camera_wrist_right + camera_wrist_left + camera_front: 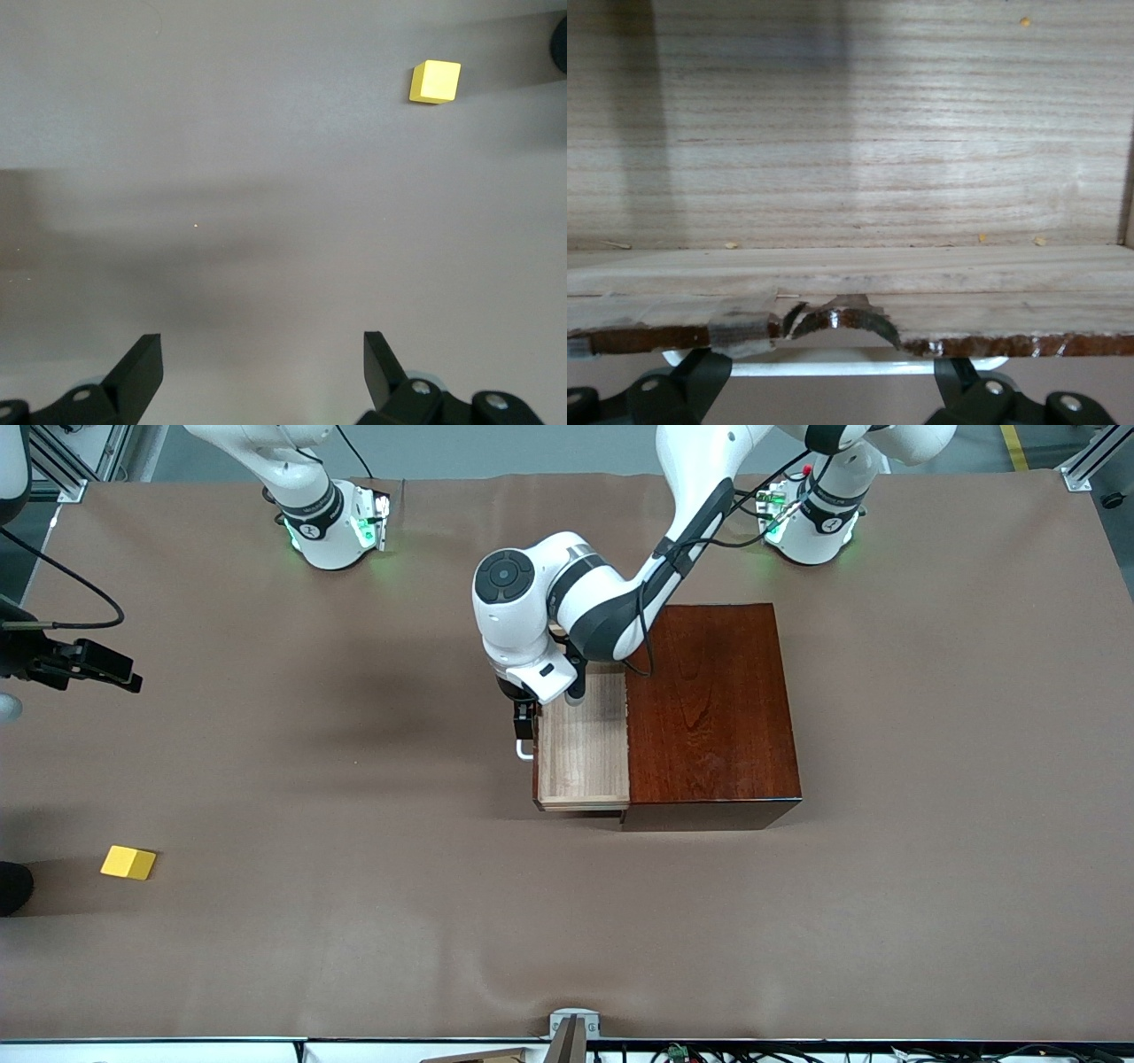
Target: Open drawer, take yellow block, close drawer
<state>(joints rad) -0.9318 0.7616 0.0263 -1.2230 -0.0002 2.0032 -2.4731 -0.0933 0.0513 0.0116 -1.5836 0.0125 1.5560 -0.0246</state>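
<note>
The drawer (582, 744) stands pulled out of the reddish-brown box (709, 708) toward the right arm's end; its pale-wood tray (850, 133) shows bare. My left gripper (524, 726) hangs at the drawer's front, open, and the white handle (833, 361) runs across between its fingers (700, 376). The yellow block (128, 862) lies on the table at the right arm's end, nearer to the front camera than the drawer. My right gripper (120, 673) hovers over the table there, open and holding nothing. In the right wrist view the yellow block (435, 81) lies well clear of that gripper (261, 341).
Brown cloth (354, 921) covers the whole table. A dark object (13, 886) shows at the table's edge beside the yellow block. The arms' bases (332, 522) stand along the edge farthest from the front camera.
</note>
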